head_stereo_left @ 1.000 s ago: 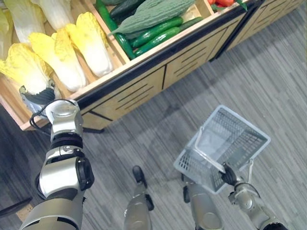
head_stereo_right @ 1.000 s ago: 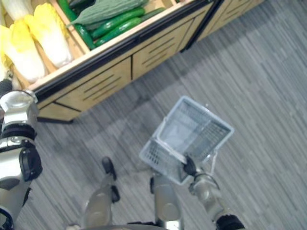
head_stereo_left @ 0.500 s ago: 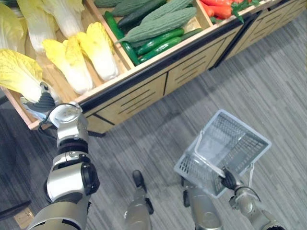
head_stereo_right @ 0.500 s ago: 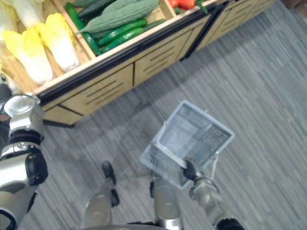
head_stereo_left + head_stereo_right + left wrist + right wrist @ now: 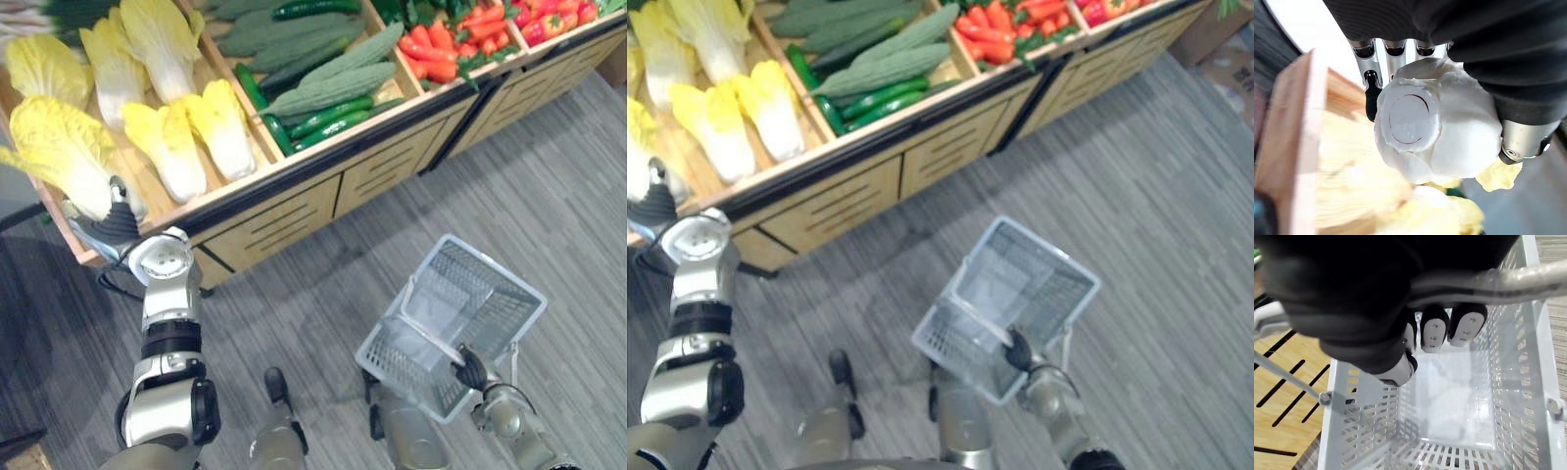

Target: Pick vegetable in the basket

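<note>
Lifting the cabbage cleanly out of its bin is, I judge, the step in hand. My left robot hand is closed round its white stump end, fingers curled behind it and thumb clamped on the opposite side. The yellow leafy head runs away beyond my fingertips, raised off the bin floor and reaching out over the side wall. The leaves look loose and the head heavy at its far end, so I would keep the hold on the firm stump, raise it straight up before swinging, and move slowly so it does not droop or twist out.

The wooden bin wall stands just beside my left robot hand, and the stump has to rise above it first. More cabbages lie close past my fingers, and dragging sideways could roll them. Further off along the bench lie bitter gourds, cucumbers and red peppers, all well apart from my grasp.

My right robot hand is wrapped round the handle of the grey basket, which hangs below it over the floor with nothing inside. It is well away from my left robot hand, so the cabbage must travel across the bench's front edge to reach it, and the raised handle partly bars the opening.
</note>
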